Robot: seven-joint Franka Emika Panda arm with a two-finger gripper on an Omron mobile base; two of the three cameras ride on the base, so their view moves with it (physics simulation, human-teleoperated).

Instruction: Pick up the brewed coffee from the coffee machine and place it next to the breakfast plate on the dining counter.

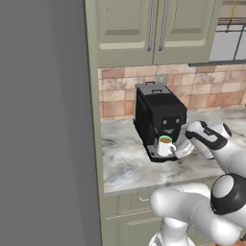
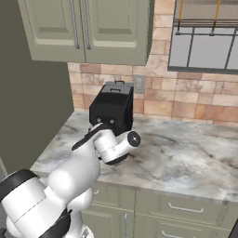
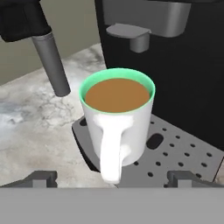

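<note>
Our claw point(image 3: 112, 179) is spread wide, its two dark fingertips point(image 3: 41, 178) either side of the mug's handle without touching it, so we grip nothing. The mug point(image 3: 118, 118), white with a green rim and full of brown coffee, stands upright on the perforated drip tray point(image 3: 175, 153) of the coffee machine point(image 1: 158, 115), just under its spout point(image 3: 131, 36), handle turned towards us. The machine sits on the marble worktop point(image 1: 125, 163) against the brick wall point(image 1: 202, 89), below the green cupboards point(image 1: 153, 29)
</note>
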